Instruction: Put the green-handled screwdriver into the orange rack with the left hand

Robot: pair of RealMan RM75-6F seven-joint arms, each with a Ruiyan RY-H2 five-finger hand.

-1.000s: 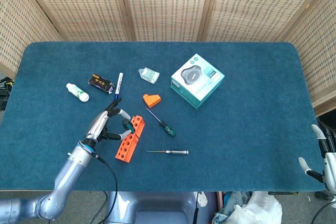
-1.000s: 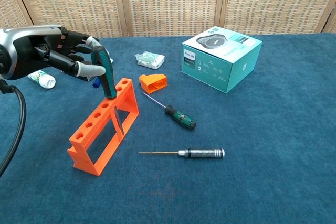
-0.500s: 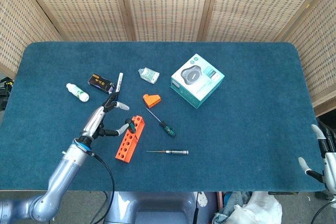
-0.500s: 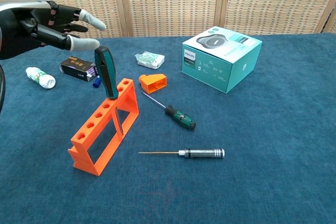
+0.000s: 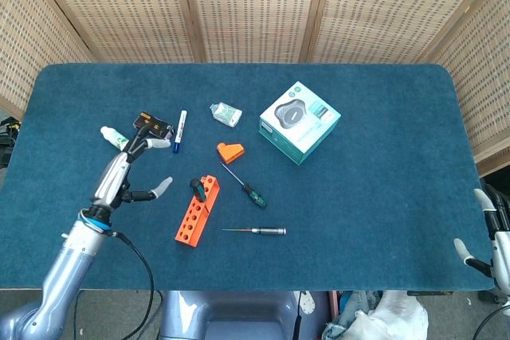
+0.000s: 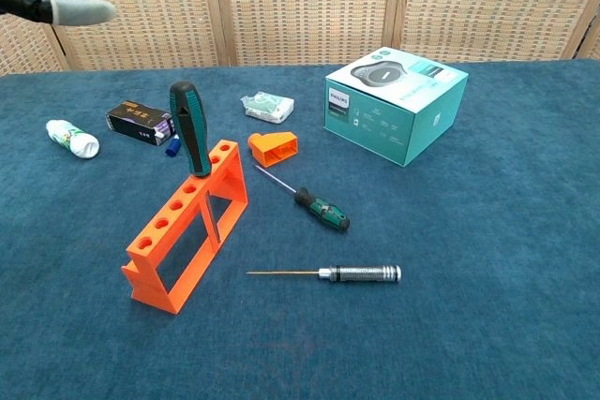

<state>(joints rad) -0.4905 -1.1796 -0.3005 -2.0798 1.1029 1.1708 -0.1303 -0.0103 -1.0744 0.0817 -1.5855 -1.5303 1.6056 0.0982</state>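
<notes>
My left hand (image 5: 131,171) is off the screwdriver now, fingers spread and holding nothing. A second ago it was wrapped around the green handle right at the rack; half a second ago it had just let go and hung close above; now it has pulled up and away to the side, well apart from the rack. In the chest view only its fingertips (image 6: 82,10) show, at the top corner.

The green-handled screwdriver (image 6: 190,128) stands on its own in the third hole from the far end of the orange rack (image 6: 183,229), off to the right of my left hand and a little nearer me. It leans slightly, but it has kept the same pose across all three moments, so I judge it is seated and not about to tip. The rack has not shifted on the table (image 5: 382,197) either.

To me that means the job is essentially done: tool in the rack, release clean, hand clear.

Beyond my left hand lie a small white bottle (image 5: 116,138), a dark packet (image 5: 154,124) and a marker (image 5: 181,128), close to the fingers, so I'd watch those on the way back.

My right hand (image 5: 488,243) sits at the far edge of the head view, mostly cut off; its fingers are apart.
</notes>
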